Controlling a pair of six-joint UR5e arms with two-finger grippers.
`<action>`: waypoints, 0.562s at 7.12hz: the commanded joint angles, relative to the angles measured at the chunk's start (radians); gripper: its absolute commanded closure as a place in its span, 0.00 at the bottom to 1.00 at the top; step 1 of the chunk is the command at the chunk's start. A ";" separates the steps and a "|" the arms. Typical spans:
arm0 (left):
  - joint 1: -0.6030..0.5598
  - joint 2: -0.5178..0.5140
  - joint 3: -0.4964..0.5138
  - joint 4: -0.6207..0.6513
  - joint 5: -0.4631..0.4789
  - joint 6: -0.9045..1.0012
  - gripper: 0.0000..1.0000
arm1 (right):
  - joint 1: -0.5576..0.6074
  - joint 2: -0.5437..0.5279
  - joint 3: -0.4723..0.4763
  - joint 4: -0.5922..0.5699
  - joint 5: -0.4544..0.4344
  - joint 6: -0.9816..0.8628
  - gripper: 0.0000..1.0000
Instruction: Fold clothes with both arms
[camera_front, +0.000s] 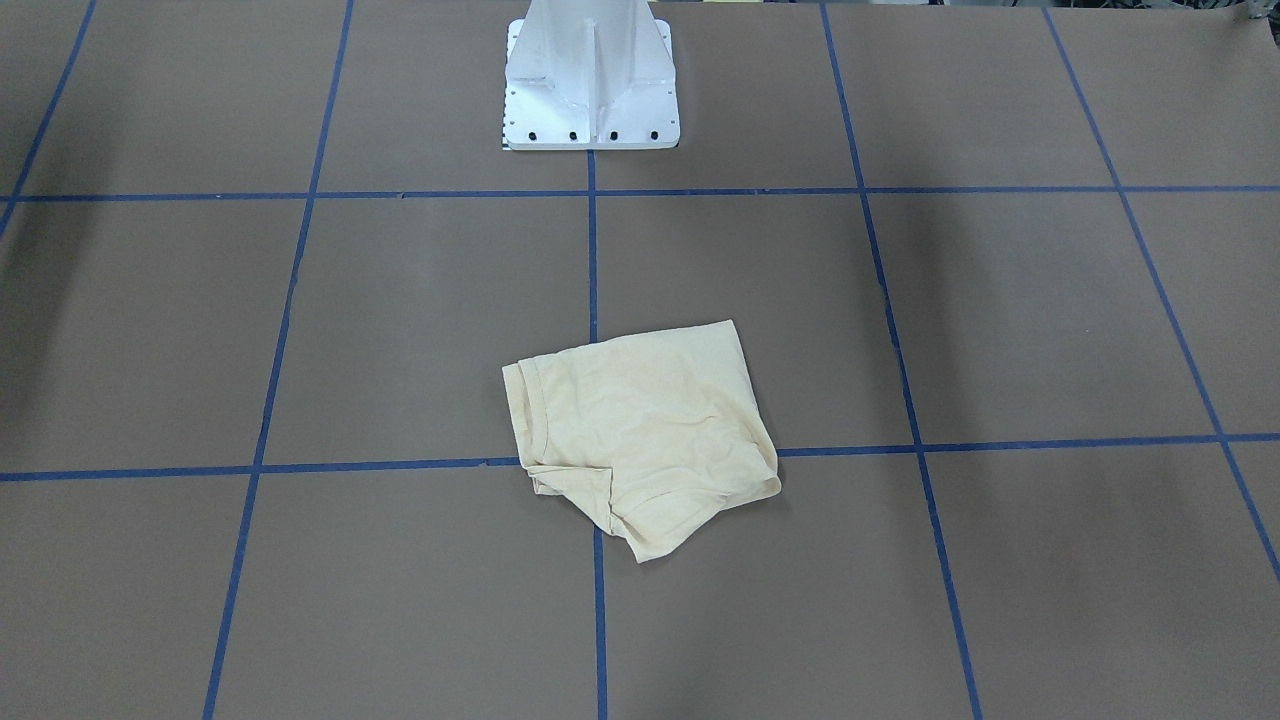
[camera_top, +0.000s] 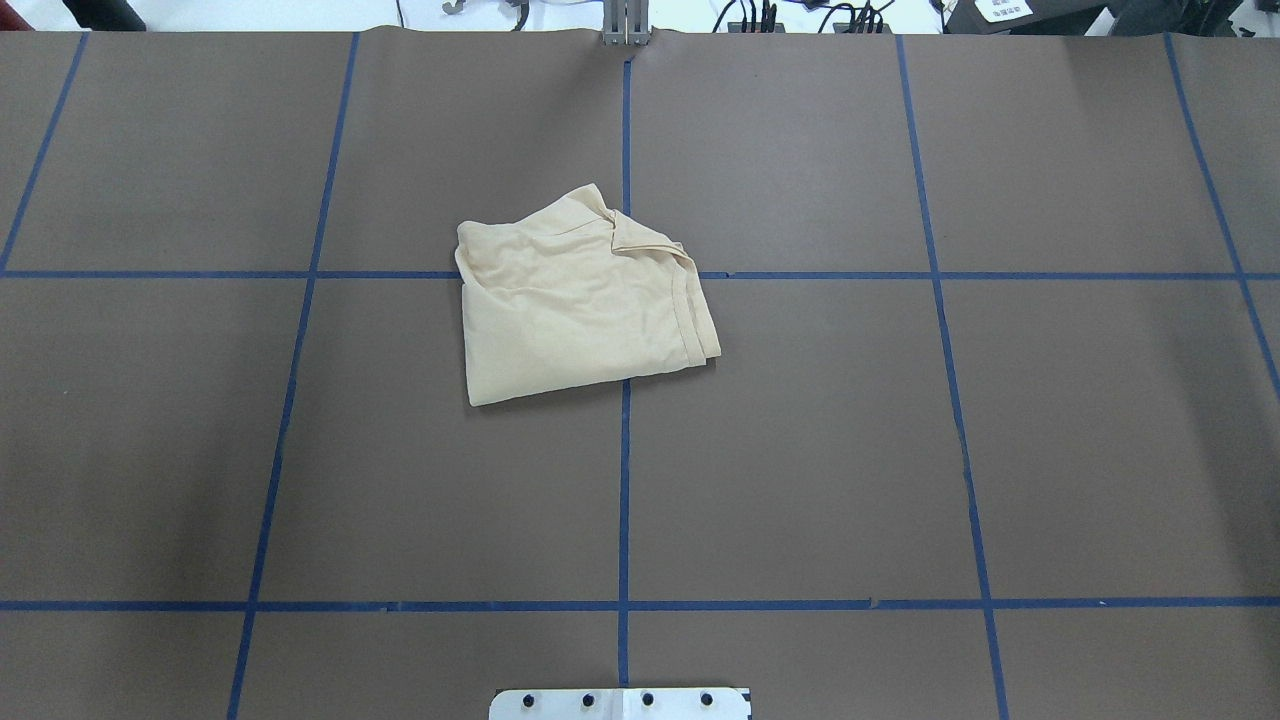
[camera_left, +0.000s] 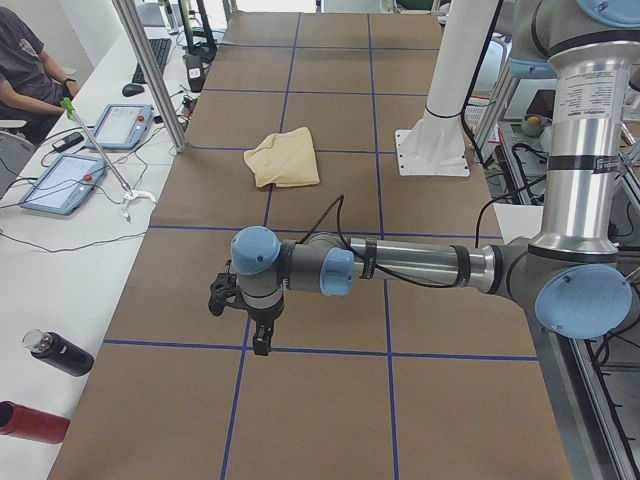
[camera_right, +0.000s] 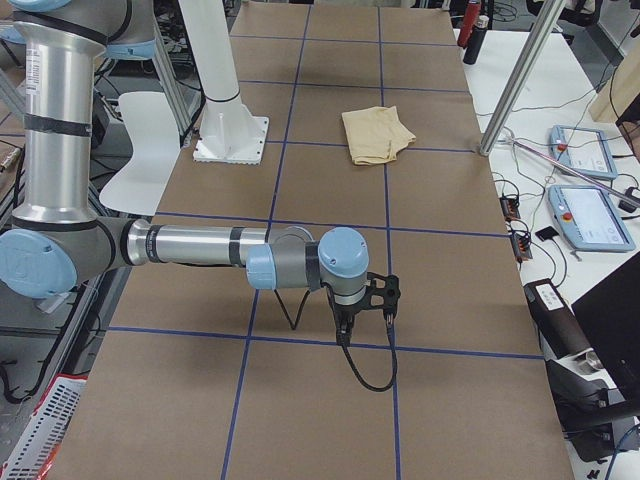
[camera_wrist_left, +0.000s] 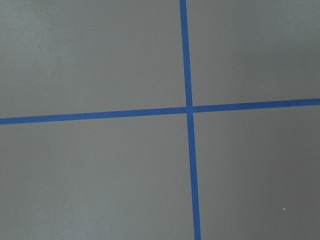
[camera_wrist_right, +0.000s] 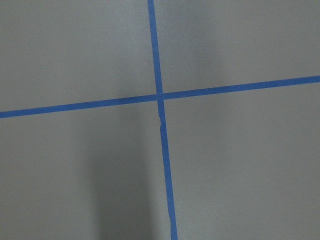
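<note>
**Front-facing view.** Pale cream-yellow T-shirt (camera_front: 640, 435), folded into a compact, rumpled bundle. It lies flat on the brown paper-covered table (camera_front: 1000, 320), across a crossing of the blue tape grid lines (camera_front: 592, 250) and well apart from the white metal pedestal base (camera_front: 590, 85). No arm is in this view.

**Overhead view.** The T-shirt (camera_top: 575, 300) sits mid-table, mostly left of the centre tape line, with a hemmed edge along its right side. No arm is in this view either.

**Left side view.** Left arm of grey and silver tube with light blue joint caps (camera_left: 420, 265). The upper segment stands upright and the forearm reaches level across the table. The wrist is bent down, so the black left gripper (camera_left: 260, 345) points at the table, near a tape line and well apart from the T-shirt (camera_left: 283, 158). Its jaws are wide open. A seated person (camera_left: 25, 70) is at the side bench.

**Right side view.** Right arm (camera_right: 200, 245) in the same pose: upright column, level forearm, and black right gripper (camera_right: 343, 335) hanging downward over the paper, far from the T-shirt (camera_right: 378, 133). Its jaws are wide open.

**Wrist views.** Each shows only brown paper and a tape crossing (camera_wrist_left: 189, 109).
</note>
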 joint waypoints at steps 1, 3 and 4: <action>-0.002 0.000 0.000 0.002 0.000 0.000 0.00 | -0.036 -0.006 -0.006 -0.007 -0.012 -0.013 0.00; 0.000 0.000 0.012 -0.002 0.000 0.000 0.00 | -0.053 -0.006 -0.008 -0.008 -0.012 -0.014 0.00; 0.000 0.000 0.011 -0.002 0.000 0.000 0.00 | -0.056 -0.006 -0.010 -0.008 -0.026 -0.014 0.00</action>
